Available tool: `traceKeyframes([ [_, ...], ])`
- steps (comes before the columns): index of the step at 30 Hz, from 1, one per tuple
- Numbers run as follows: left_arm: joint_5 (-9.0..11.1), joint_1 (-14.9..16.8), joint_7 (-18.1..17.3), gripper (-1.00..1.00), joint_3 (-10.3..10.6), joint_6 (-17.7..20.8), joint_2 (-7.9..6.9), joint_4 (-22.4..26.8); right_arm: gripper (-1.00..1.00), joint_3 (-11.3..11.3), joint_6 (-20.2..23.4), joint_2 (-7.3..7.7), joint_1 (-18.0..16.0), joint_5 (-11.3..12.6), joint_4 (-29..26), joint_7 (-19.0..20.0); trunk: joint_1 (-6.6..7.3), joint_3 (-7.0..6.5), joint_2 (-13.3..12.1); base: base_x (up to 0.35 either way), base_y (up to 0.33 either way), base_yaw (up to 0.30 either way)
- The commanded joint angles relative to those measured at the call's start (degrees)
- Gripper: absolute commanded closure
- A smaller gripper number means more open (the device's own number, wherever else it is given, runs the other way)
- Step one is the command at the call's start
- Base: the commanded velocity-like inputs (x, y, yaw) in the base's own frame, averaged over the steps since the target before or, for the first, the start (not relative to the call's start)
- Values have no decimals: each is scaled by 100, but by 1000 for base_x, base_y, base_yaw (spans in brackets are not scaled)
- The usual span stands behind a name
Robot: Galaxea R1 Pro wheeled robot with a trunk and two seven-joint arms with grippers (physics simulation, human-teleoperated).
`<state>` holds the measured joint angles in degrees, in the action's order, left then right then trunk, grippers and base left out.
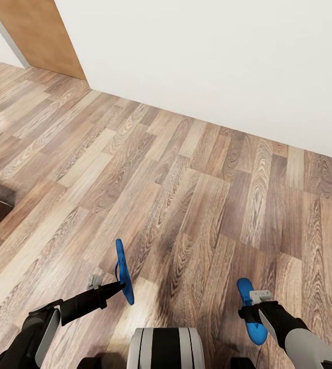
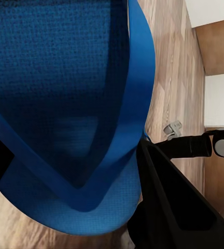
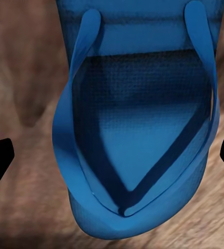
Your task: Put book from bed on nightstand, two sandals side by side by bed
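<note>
Left gripper (image 1: 119, 285) pinches one sandal (image 1: 124, 271) on edge above the floor (image 1: 186, 179) | right gripper (image 1: 252, 306) is open around the other sandal (image 1: 252, 310) | risk: you swing while driving, thin straps slip, a sandal drops away from the bed.

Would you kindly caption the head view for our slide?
The left gripper carries a blue sandal above the wood-plank floor; the right one is open around the other.

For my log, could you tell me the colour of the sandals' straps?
Bright blue, matching the soles; the right hand's sandal shows its straps best in the right wrist view.
</note>
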<state>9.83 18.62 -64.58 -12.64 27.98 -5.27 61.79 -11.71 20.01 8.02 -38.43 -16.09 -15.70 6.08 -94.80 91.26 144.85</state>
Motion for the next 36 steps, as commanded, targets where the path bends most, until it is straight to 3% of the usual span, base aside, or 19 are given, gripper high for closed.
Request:
traceKeyframes([
  [1, 19, 2, -20, 100, -2, 40, -1, -1, -100, -42, 30, -1, 1, -61, -16, 42, 1, 3, 1, 0, 0, 0],
  [12, 19, 2, -20, 100, 3, 40, 14, -1, -100, -52, 30, 29, 2, -61, -38, 44, 1, 3, 1, 0, 0, 0],
  [16, 19, 2, -20, 100, 6, 40, 13, -1, -100, -51, 30, 32, 3, -61, -38, 45, -9, 92, 6, 0, 0, 0],
  [32, 19, 2, -20, 100, 7, 40, 16, -1, -100, -59, 30, 33, 3, -61, -45, 42, -9, 92, 6, 0, 0, 0],
  [33, 19, 2, -20, 100, 7, 40, 15, -1, 100, -59, 30, 33, 3, -61, -46, 42, -9, 92, 6, 0, 0, 0],
  [36, 19, 2, -20, 100, 7, 40, 15, -1, 100, -59, 30, 33, 3, -61, -47, 42, -9, 92, 6, 0, 0, 0],
])
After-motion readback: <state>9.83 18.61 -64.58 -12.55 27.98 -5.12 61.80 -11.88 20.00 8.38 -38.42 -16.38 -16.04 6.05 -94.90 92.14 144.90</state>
